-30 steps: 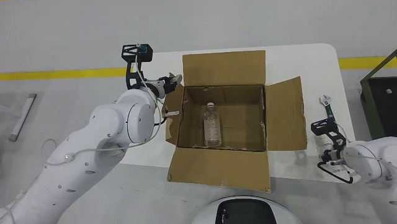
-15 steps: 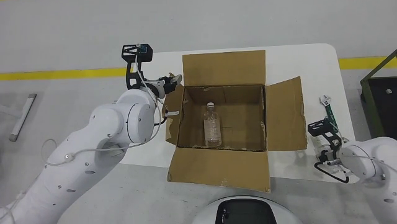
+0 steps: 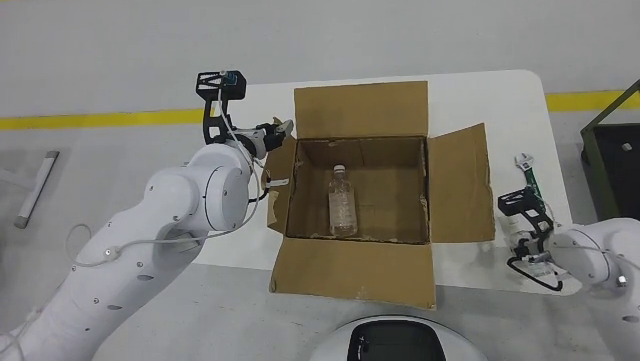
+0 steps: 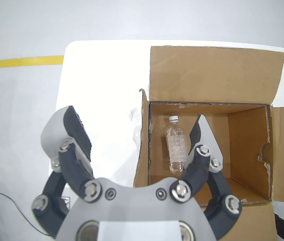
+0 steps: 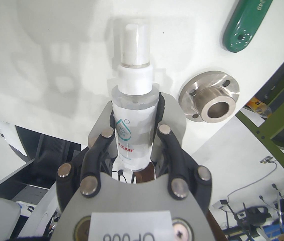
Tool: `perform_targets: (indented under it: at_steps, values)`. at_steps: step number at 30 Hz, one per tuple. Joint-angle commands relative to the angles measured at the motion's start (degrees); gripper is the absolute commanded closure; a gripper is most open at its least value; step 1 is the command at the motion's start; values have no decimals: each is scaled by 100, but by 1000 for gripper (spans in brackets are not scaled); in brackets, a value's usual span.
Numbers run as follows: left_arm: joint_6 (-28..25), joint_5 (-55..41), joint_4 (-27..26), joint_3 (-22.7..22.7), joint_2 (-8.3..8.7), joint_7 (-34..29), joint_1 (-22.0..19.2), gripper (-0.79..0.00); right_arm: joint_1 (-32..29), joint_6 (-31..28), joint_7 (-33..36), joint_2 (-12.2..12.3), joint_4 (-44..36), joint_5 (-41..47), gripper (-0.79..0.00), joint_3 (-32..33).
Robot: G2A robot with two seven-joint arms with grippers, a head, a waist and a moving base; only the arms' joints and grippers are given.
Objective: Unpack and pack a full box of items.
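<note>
Fingers on my right gripper pinch the spray bottle at its label, light slick plastic I reckon, while my left gripper hangs spread wide.

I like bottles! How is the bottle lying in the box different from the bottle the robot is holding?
The box bottle lies on its side on the floor of the cardboard box, untouched; the spray bottle is clamped in the right gripper, outside the box. The box bottle has a small flat white cap; the spray bottle has a tall white sprayer under a clear cover. Both are see-through with white tops.
</note>
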Motion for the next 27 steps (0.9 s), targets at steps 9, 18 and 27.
perform_targets:
  at_steps: [9,18,27]
  values:
    - [-422,211,-51,-326,51,522,359,-785,113,200,-527,18,-492,3206,0,1565]
    - [-326,548,-167,-923,189,579,849,-785,292,40,-648,6,-338,7279,0,2231]
    - [-246,705,-278,-1322,249,545,1205,-785,865,442,-879,39,-426,7524,0,776]
